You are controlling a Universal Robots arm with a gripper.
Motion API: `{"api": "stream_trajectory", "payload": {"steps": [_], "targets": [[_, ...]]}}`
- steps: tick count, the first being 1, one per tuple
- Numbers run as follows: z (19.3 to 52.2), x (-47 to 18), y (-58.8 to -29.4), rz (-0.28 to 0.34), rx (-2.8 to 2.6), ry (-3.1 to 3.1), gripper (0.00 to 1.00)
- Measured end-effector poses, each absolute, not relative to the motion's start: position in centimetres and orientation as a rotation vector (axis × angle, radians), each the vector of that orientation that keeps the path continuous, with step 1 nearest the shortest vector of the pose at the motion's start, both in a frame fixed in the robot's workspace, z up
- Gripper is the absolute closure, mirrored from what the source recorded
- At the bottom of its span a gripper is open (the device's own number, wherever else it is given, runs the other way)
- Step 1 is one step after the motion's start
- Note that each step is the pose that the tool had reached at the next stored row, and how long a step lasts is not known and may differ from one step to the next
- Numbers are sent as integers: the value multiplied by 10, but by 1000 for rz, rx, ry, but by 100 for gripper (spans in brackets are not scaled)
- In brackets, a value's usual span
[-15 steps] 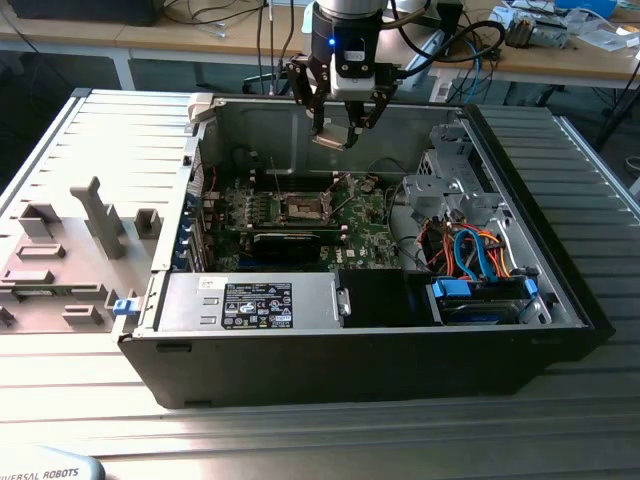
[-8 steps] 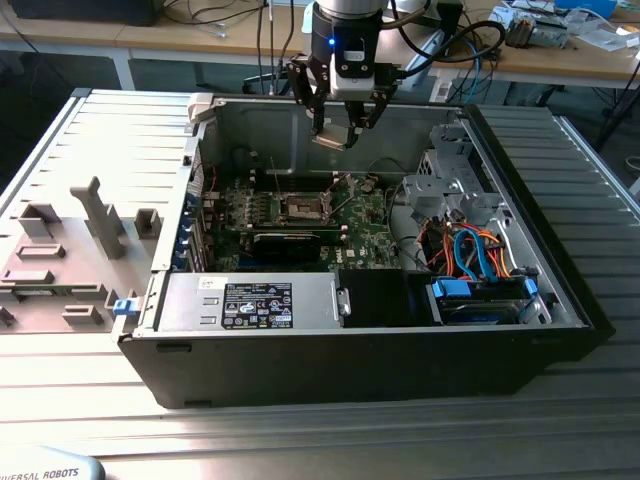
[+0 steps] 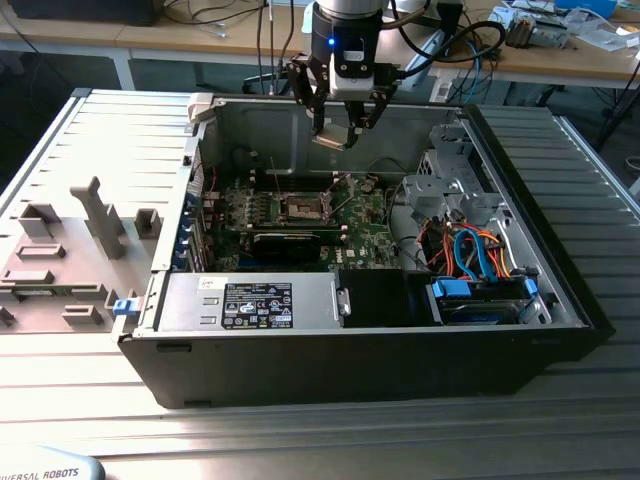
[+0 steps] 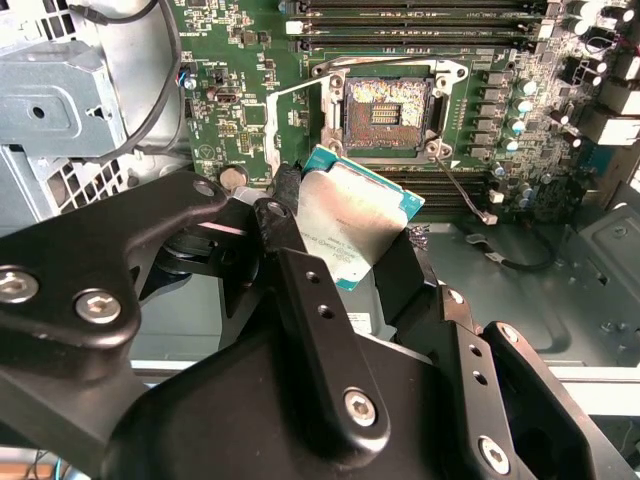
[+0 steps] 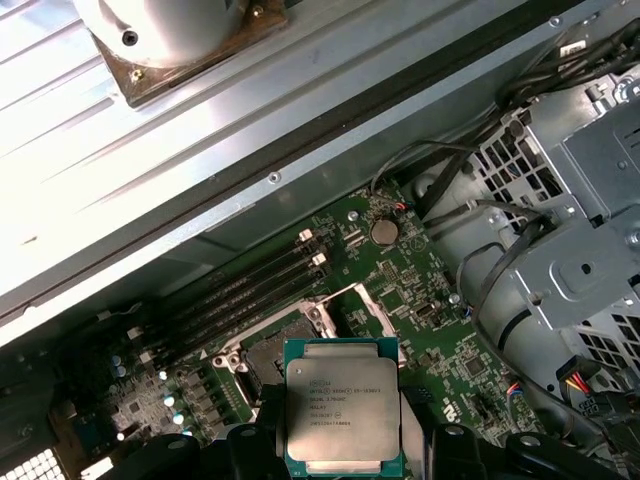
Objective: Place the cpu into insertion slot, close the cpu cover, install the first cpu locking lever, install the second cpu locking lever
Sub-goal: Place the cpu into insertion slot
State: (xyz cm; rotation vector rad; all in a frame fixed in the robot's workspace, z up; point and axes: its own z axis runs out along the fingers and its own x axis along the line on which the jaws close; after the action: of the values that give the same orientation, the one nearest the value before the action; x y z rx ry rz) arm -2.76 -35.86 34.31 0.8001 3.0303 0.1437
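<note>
On the bench (image 3: 100, 420), toward the exterior view's left edge, grey fixtures (image 3: 100, 215) stand beside an open case (image 3: 350, 365) that takes up the bench's middle. In the case's front left corner lies a power supply (image 3: 250, 300) with a label on top. Behind it a green board (image 3: 370, 235) covers the case floor. A long black card (image 3: 290, 243) lies across the board, just in front of the slot (image 3: 302, 207). The slot sits mid-board, its dark centre bare. In the second wrist view, the cover (image 4: 275, 130) stands lifted off along one side of the slot (image 4: 388, 110), and thin levers stick up near it. Above the slot, at about the height of the case's rear wall, hangs the gripper (image 3: 334, 130). Its fingers (image 4: 300, 290) are closed on opposite edges of the cpu (image 3: 332, 138), holding it well clear of the board. In the first wrist view the cpu (image 5: 343, 405) shows its silver top with a green rim, and the slot (image 5: 270, 350) lies partly behind it. In the second wrist view the cpu (image 4: 350, 225) is near the slot, not touching it. Toward the case's right edge a grey drive cage (image 3: 450, 185) stands. In front of it, orange and blue cables (image 3: 470, 250) run to the front right corner.
</note>
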Motion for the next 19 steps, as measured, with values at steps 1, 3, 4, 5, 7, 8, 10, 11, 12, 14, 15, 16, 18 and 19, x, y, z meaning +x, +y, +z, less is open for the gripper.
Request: {"api": "stream_trajectory", "payload": {"steps": [1, 3, 4, 5, 7, 8, 10, 11, 12, 14, 15, 16, 18, 19], "targets": [[343, -28, -359, 144, 801, 3030, 46], [343, -28, -359, 144, 803, 3029, 46], [343, -28, -359, 144, 803, 3029, 46], [343, -28, -359, 144, 804, 3029, 46], [343, -28, -359, 144, 805, 3029, 46], [343, -28, -359, 144, 806, 3029, 46], [343, -28, -359, 144, 807, 3028, 46], [343, -28, -359, 144, 807, 3028, 46], [343, -28, -359, 144, 808, 3028, 46], [343, -28, -359, 144, 809, 3028, 46], [343, -28, -359, 144, 809, 3027, 46], [343, -28, -359, 144, 810, 3027, 46], [343, -28, -359, 144, 811, 3027, 46], [343, -28, -359, 144, 812, 3027, 46]]}}
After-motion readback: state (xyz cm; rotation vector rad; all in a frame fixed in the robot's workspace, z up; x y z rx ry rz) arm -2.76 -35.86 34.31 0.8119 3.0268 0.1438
